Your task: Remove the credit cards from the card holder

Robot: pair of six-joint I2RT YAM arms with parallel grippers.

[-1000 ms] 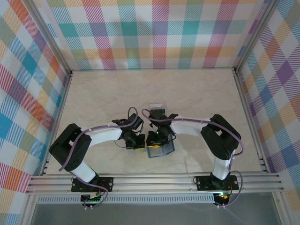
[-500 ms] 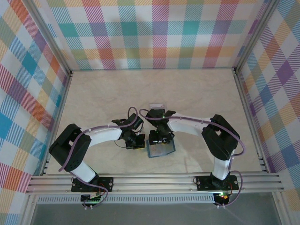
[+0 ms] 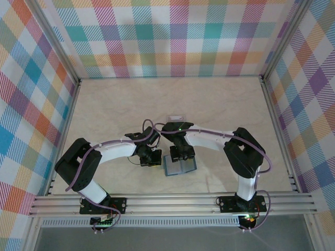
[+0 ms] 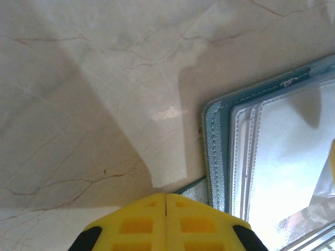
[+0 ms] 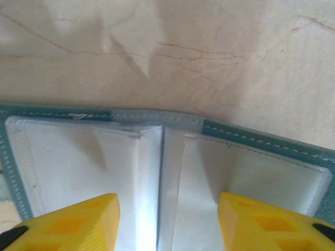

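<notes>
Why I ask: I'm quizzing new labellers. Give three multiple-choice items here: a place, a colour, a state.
1. Where is the card holder?
A) against the far wall
B) on the table, under the right gripper
C) on the left arm's base
2. Its border colour?
A) red
B) yellow
C) teal
3. The right gripper is:
A) open
B) shut on a card
C) shut on the holder
Answers: 1 B, the right wrist view looks down on it; 2 C, its stitched edge is teal; 3 A, its fingers stand apart.
</notes>
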